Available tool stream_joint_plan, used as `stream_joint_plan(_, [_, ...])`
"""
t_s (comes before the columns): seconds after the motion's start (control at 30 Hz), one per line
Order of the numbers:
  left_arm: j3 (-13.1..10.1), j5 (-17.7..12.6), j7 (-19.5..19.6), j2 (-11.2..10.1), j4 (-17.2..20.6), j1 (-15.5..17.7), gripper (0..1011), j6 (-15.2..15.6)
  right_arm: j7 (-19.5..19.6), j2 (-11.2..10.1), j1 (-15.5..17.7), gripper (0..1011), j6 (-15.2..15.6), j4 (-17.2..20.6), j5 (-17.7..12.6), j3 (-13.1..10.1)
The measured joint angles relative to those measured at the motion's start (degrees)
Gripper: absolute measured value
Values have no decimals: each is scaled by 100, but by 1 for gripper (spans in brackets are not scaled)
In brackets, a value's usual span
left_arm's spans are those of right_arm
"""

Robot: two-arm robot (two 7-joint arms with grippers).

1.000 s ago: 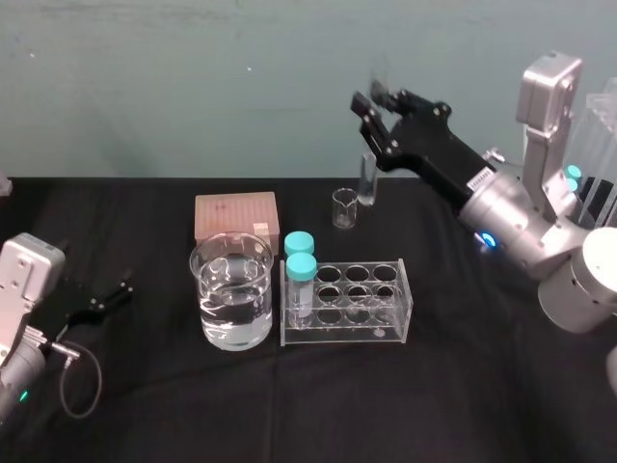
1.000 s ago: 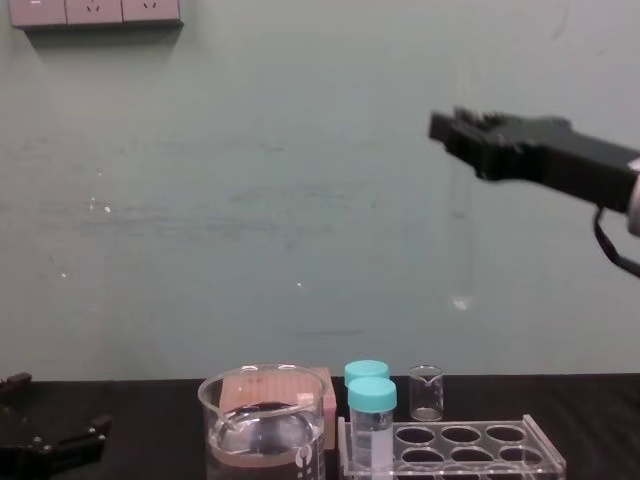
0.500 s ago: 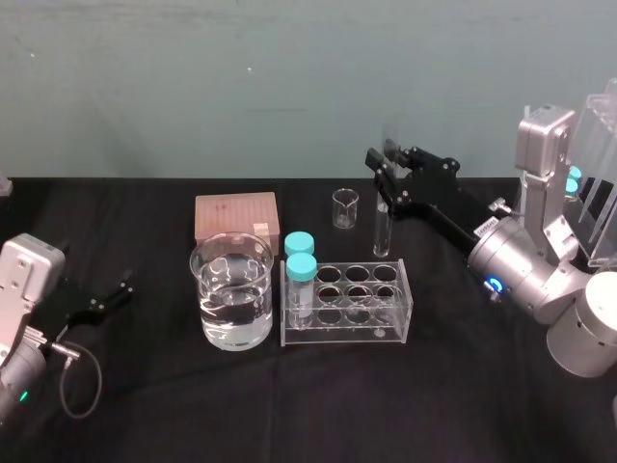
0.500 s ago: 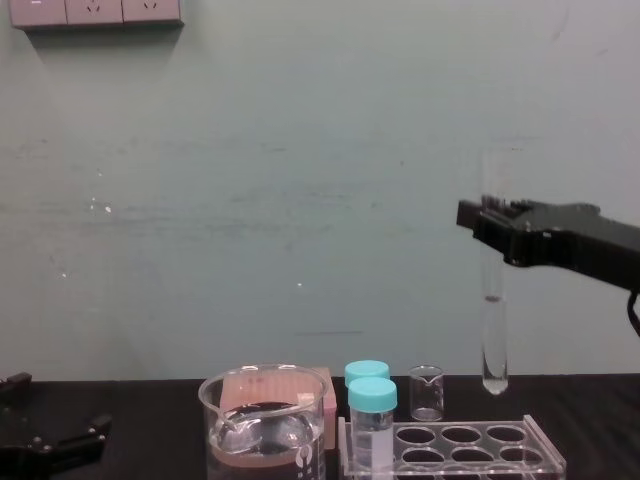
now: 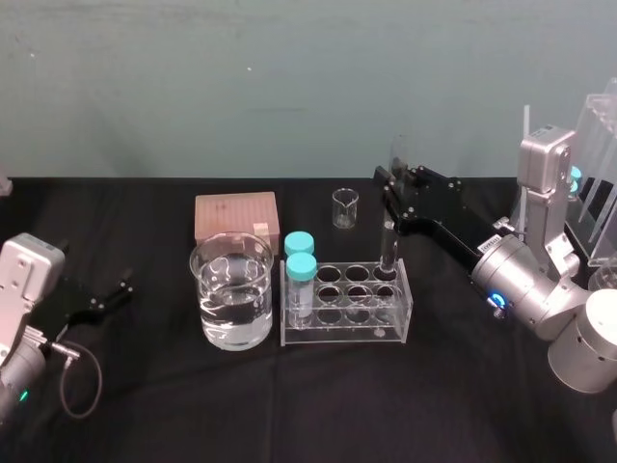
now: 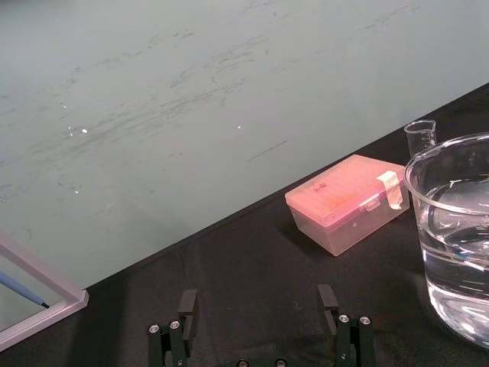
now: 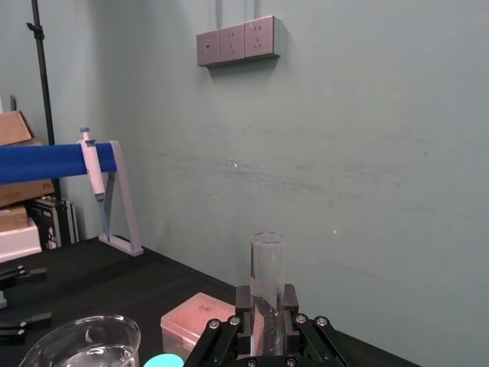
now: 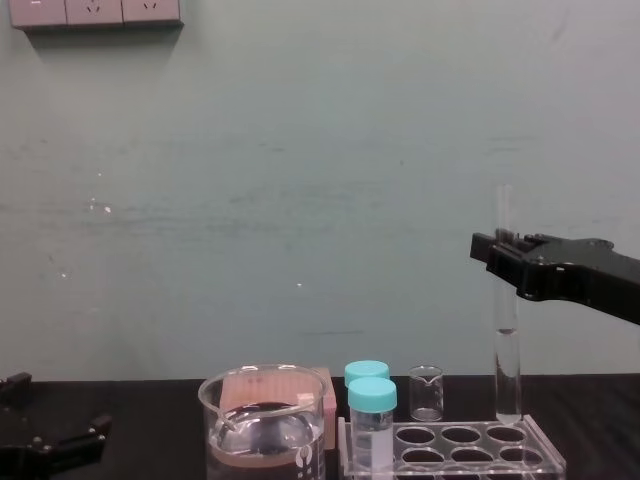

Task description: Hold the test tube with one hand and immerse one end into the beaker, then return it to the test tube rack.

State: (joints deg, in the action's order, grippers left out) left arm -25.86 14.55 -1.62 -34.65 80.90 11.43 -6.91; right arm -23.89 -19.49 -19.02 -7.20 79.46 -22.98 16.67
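One test tube [image 5: 387,246]: light, slick, breakable glass (squeeze gently), which I clamp above its middle in my right gripper [image 5: 390,201] at the rack [image 5: 395,323]; left gripper [image 5: 120,292] rests spread, far left.

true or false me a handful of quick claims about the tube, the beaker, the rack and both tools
1. The right tool grips the long clear glass test tube upright. True.
2. The tube's lower end is dipped in the large clear glass beaker. False: it hangs at the back right hole of the low clear acrylic rack, apart from the beaker.
3. The beaker is dry. False: it holds clear liquid.
4. Two teal-capped vials stand at the rack's left end. True.
5. The left tool grips the pink plastic box. False: it is open and holds nothing; the box lies farther off.
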Motion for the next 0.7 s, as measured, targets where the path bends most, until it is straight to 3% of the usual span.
stream_joint_plan(0.7, [0, 0, 0, 0, 0, 0, 1000, 0, -80, 112, -93, 230, -133, -283, 96, -17])
